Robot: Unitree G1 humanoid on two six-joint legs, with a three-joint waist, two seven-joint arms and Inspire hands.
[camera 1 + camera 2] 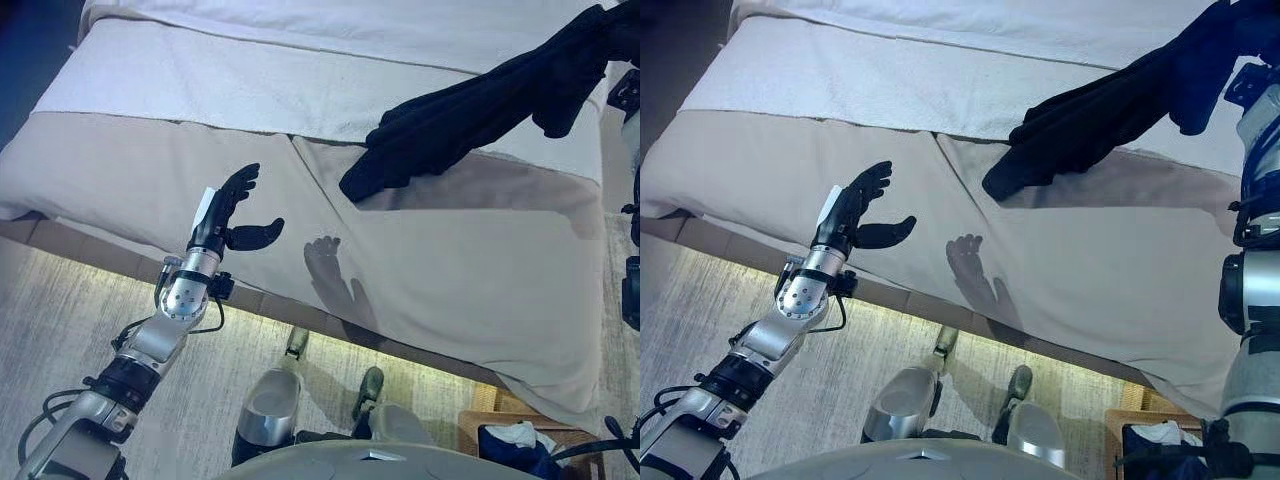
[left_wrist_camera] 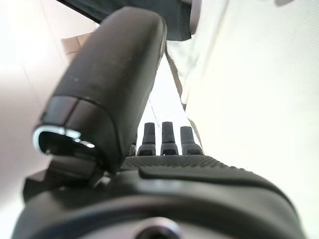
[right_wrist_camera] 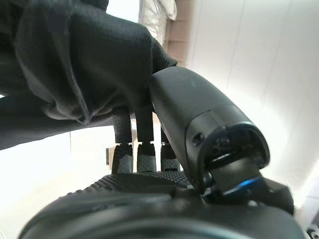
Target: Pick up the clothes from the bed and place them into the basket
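Observation:
A black garment (image 1: 470, 115) hangs in the air over the bed (image 1: 200, 170), held at its upper right end; its lower end trails to just above the beige cover. My right hand (image 3: 184, 119) is shut on this black garment (image 3: 70, 69), fingers and thumb pinching the cloth, at the far right above the bed. My left hand (image 1: 232, 208) is open and empty, fingers straight, hovering over the bed's near edge at the left; it also shows in the left wrist view (image 2: 119, 84). The wooden basket (image 1: 480, 425) stands on the floor at the lower right.
The basket holds blue and white clothes (image 1: 515, 440). The bed has a white sheet (image 1: 300, 70) at the far side and a beige cover nearer me. Grey wood floor (image 1: 70, 310) runs along the bed's near edge.

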